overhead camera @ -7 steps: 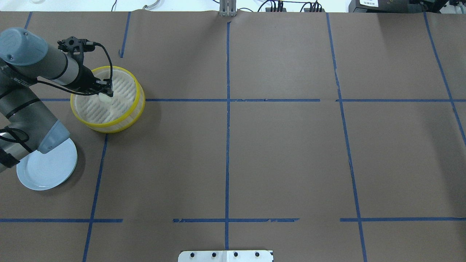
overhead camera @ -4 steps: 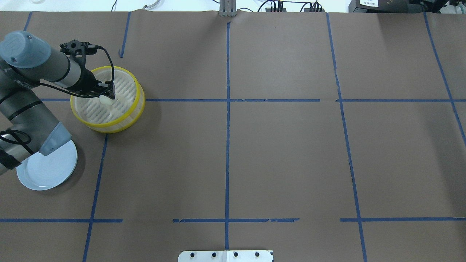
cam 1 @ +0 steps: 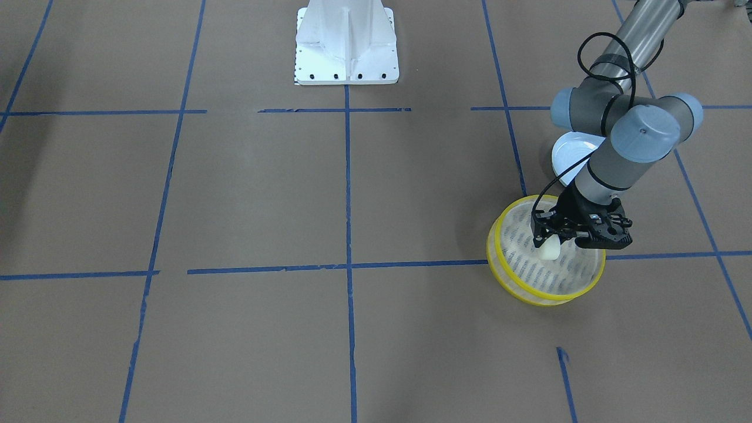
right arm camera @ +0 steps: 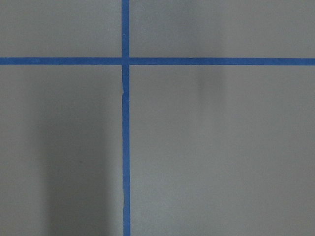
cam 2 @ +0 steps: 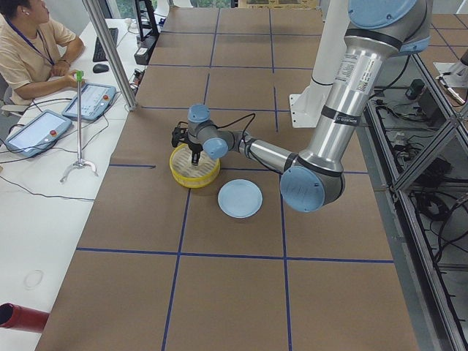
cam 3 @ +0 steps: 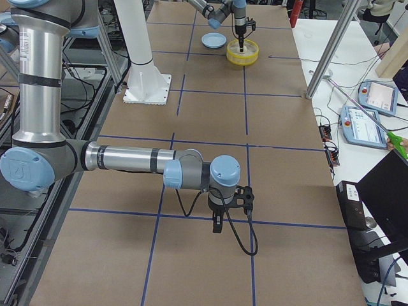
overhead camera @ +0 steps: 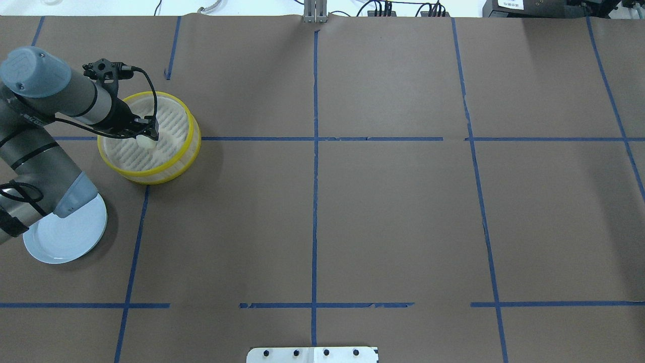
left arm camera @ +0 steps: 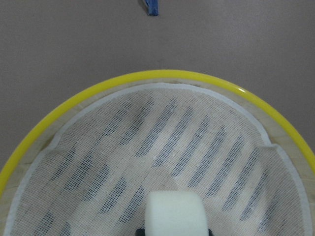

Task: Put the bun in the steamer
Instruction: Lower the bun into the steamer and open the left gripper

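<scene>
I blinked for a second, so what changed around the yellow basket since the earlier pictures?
The left gripper, now opening around the bun, sank lower into the steamer, toward its floor. The bun is being let go. The steamer and the plate stayed put.

Matt, soft-looking bun (left arm camera: 174, 214), steamer (left arm camera: 162, 75) with glossy yellow plastic rim, woven mesh floor, matt brown paper table cover (overhead camera: 393, 217)
</scene>
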`<state>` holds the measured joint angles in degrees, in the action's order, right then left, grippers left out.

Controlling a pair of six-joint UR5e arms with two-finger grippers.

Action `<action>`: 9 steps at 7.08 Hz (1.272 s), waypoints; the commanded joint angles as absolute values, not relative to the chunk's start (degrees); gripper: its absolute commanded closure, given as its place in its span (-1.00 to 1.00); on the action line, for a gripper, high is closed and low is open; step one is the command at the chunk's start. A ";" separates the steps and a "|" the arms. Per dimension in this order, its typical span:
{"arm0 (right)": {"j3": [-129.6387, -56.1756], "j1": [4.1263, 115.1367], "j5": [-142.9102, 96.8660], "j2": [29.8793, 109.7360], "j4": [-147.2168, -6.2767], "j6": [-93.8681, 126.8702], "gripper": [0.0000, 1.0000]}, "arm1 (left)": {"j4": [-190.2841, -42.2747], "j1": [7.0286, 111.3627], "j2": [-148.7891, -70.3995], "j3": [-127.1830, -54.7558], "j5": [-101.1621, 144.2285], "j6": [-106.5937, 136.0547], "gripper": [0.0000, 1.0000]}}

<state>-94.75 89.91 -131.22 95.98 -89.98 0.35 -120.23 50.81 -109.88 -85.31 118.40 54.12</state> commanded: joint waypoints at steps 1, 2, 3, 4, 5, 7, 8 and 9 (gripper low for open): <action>-94.75 89.91 -131.22 95.98 -90.00 0.35 -1.00 | -120.23 50.71 -109.78 -85.25 118.39 53.97 -0.34; -94.75 89.91 -131.22 95.98 -90.00 0.35 -1.00 | -120.23 50.71 -109.78 -85.34 118.39 53.96 -0.75; -94.75 89.91 -131.22 95.98 -90.00 0.35 -1.00 | -120.23 50.71 -109.78 -85.34 118.39 53.96 -0.99; -94.75 89.91 -131.22 95.98 -90.00 0.35 -1.00 | -120.23 50.71 -109.78 -85.52 118.39 54.05 -0.99; -94.75 89.91 -131.22 95.98 -89.91 0.35 -1.00 | -119.97 50.89 -109.69 -86.30 118.21 54.23 -0.99; -94.75 89.91 -131.22 95.98 -90.00 0.35 -1.00 | -119.36 54.12 -108.82 -89.55 118.47 53.27 -0.98; -94.75 89.91 -131.22 95.98 -90.00 0.35 -1.00 | -119.36 57.45 -107.59 -90.08 119.09 47.52 -0.98; -94.75 89.91 -131.22 95.98 -89.91 0.35 -1.00 | -118.22 62.96 -104.97 -90.78 121.44 37.28 -0.98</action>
<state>-94.75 89.91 -131.22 95.98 -89.98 0.35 -119.11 57.59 -107.38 -89.92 119.49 46.68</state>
